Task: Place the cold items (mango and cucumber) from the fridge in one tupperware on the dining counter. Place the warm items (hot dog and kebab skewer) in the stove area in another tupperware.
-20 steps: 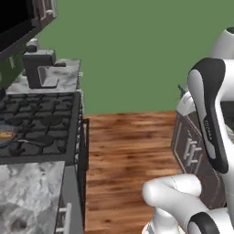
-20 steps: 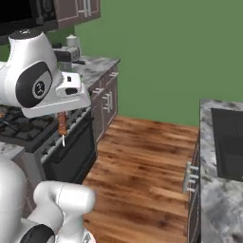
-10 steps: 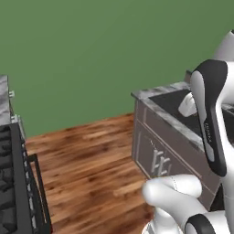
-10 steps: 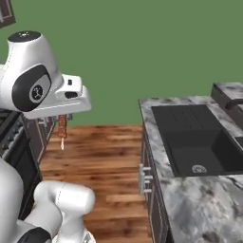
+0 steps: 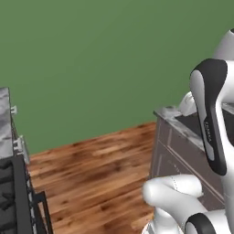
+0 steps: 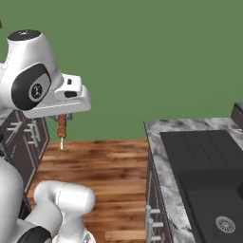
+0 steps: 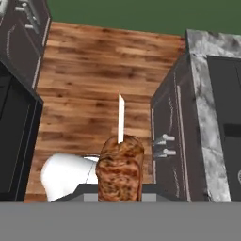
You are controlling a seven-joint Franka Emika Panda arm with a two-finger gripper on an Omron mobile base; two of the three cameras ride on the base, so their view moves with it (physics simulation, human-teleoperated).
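Jaws: clenched on the browned meat kebab skewer [image 7: 119, 172], its pale stick tip pointing away from the hand.
Skewer position: hangs under the white hand above the brown wooden plank floor [image 6: 102, 163].
Right side: marbled grey tabletop [image 6: 163, 156] with a black sink [image 6: 209, 185].
Left side: dark cabinet fronts [image 7: 21, 42].
Behind: green wall [image 6: 142, 57].

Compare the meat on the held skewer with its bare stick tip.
The meat is thick, mottled brown and lumpy; the stick tip is thin, white and smooth. The meat sits nearest the gripper; the tip points away over the wood floor. Both lie on one straight line.
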